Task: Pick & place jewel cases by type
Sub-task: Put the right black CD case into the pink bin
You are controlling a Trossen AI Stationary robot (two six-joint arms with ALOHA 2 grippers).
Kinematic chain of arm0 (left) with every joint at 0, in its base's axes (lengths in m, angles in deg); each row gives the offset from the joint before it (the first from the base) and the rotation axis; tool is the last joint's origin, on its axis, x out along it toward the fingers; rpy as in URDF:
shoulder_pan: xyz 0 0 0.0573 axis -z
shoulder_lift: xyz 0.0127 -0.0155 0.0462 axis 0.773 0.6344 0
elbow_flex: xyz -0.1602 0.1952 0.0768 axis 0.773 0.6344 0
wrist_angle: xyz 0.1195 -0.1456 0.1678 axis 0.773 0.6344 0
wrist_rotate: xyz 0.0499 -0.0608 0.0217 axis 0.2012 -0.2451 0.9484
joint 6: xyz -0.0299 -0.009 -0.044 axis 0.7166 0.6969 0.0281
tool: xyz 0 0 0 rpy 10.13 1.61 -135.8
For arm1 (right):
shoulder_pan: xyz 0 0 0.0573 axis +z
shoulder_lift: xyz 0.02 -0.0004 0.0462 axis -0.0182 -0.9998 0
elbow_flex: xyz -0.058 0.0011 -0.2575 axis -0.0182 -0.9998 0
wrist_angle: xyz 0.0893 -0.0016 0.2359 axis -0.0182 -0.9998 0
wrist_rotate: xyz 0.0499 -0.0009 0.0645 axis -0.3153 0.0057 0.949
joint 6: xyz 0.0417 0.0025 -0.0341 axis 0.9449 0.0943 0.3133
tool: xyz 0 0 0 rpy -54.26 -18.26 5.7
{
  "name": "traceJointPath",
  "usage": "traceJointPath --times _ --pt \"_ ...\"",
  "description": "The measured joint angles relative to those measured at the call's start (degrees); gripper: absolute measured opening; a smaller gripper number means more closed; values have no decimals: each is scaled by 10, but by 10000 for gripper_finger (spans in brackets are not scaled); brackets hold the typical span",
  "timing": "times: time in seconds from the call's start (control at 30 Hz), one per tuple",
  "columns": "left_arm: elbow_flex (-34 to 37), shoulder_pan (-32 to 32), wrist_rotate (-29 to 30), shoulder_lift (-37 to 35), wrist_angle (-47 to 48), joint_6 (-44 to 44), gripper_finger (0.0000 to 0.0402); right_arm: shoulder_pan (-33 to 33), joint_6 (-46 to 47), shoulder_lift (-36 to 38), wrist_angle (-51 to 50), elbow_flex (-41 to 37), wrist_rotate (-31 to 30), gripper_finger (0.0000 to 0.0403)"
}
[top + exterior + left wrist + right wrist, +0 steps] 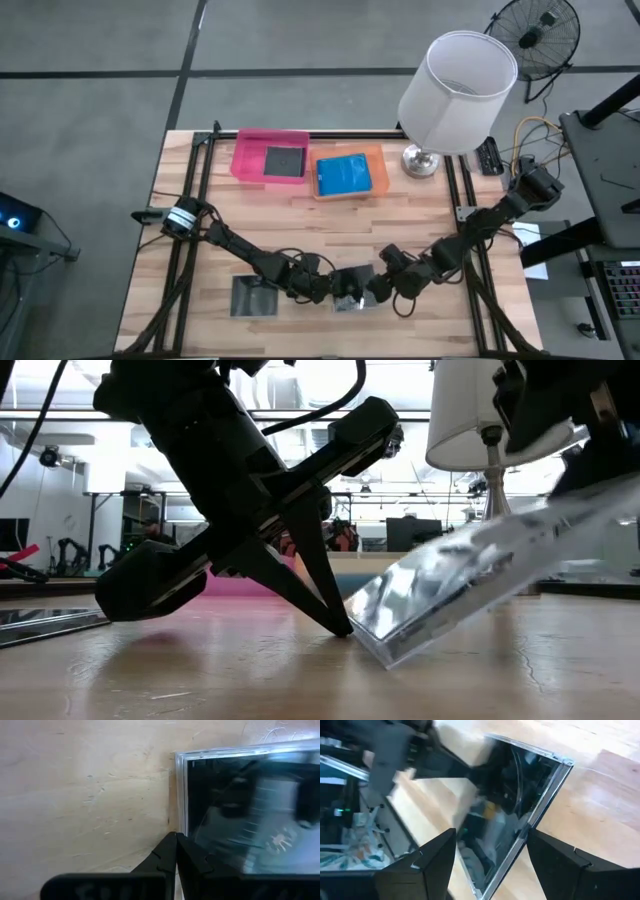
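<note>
Left tool is closed with nothing in it, tips pressed together and planted on the table against the low edge of a dark case. It is acting as a stop, not gripping. Right tool is part open, its two fingers straddling the raised side of that same case. From the wrist view it looks like a grip across the case, though actual contact isn't clear.

Step, as I read it: levering a dark case off the table at front centre so the right tool can take it. The case is tilted, one edge down at the left tool's tip and the other lifted toward the right tool.

Next move calls for a firm hold by the right tool, the left tool backing clear, then a carry to the pink tray at the back, where a dark case already lies. The orange tray beside it holds a blue case. Another dark case lies flat on the table, left of the tools.

Views: the low one best shows the tilt and the tip-to-edge contact. High view gives trays, sort state and the lamp but hides the tilt. Left wrist shows the case corner just beside its closed tips. Right wrist shows the finger spread.
</note>
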Motion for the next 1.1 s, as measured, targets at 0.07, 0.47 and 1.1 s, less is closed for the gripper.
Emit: traceJointPath --times 0.07,0.47,1.1 --pt "0 0 0 0 0 -2 0 0 -1 1 0 9 -10 235" --pt "0 0 -3 0 0 -7 0 -4 -30 0 -50 61 -51 235" --pt "0 0 -3 0 -1 -14 0 -6 -31 -2 -19 63 -94 235"
